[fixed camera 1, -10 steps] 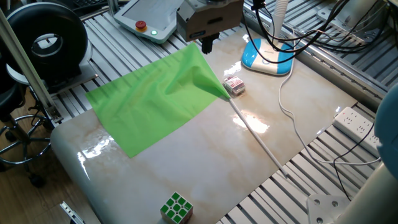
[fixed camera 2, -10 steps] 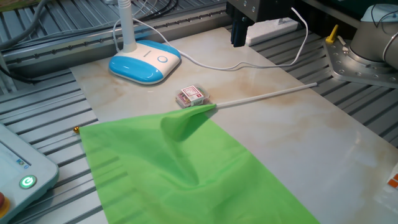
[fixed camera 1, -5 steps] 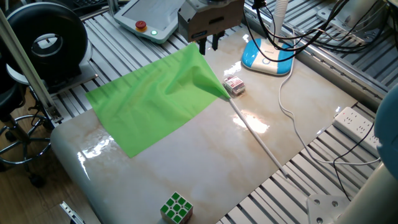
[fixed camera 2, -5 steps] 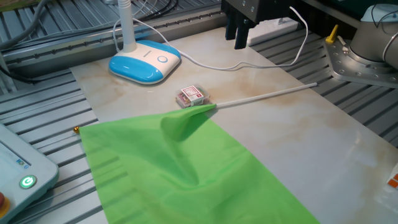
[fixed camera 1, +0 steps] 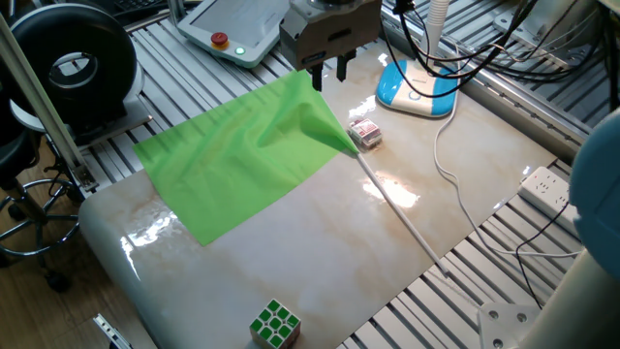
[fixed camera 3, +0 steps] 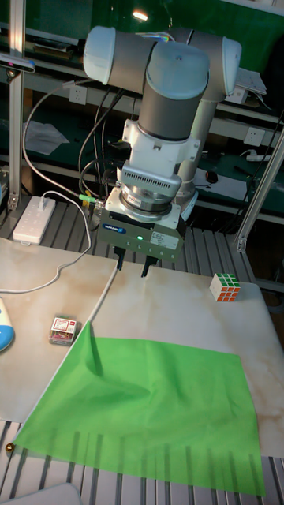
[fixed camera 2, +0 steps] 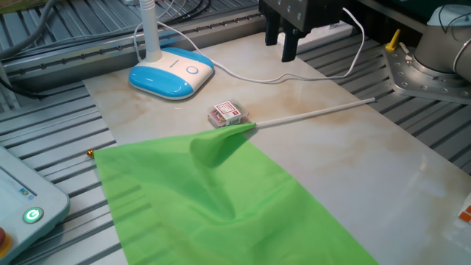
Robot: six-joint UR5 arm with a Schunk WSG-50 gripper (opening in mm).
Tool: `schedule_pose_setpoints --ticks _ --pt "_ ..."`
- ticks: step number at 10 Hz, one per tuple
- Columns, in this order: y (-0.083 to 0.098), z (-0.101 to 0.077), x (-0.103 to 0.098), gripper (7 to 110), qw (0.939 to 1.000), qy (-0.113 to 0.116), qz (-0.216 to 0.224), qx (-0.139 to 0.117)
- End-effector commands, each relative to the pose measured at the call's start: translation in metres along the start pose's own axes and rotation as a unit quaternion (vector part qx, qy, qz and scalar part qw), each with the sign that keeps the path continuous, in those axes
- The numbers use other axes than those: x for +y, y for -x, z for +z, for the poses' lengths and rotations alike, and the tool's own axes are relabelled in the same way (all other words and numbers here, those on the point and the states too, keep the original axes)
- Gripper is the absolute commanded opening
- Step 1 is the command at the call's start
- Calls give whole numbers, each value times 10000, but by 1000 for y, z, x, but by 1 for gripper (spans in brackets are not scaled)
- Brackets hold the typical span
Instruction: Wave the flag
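the flag lies flat on the pale counter, its green sheet spread toward one corner with a soft fold puckered up near where the cloth meets the white stick; the stick runs away from the cloth across the middle of the counter toward the far edge, bare and untouched. a small red-and-white cube sits just beside the stick where the cloth begins, and a multicoloured puzzle cube stands well apart near another edge. a blue-and-white lamp base with its cable rests in a corner. the claw hangs above the counter with its two dark fingers spread apart and nothing between them; in the tall fixed view it sits over the outer part of the stick, while in the two side views it appears clear of the surface, up near the counter's edge. by my reading this is the approach step: the flag is not yet gripped, so no waving can begin. the next move calls for bringing the claw down with the fingers straddling the thin stick, crosswise to its length, then closing firmly, since so slim a rod lying flush on a hard surface is easy to miss or to roll away. gripping on the bare stick, away from the small cube and the cloth, looks the safer choice.
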State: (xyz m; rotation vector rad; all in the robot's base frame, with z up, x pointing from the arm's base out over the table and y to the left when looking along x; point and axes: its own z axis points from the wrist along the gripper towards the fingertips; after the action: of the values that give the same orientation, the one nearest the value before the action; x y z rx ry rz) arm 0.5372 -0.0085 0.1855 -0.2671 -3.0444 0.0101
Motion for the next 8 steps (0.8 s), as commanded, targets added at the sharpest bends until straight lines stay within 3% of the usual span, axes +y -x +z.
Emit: schedule_pose_setpoints --ticks 1,3,5,8 --pt "-8 26 -2 44 9995 -23 -25 310" --pt "-11 42 -7 44 9996 3 -119 268" --pt "-26 51 -8 44 9990 -23 -194 397" --pt "-32 77 -11 44 9995 28 -273 180"
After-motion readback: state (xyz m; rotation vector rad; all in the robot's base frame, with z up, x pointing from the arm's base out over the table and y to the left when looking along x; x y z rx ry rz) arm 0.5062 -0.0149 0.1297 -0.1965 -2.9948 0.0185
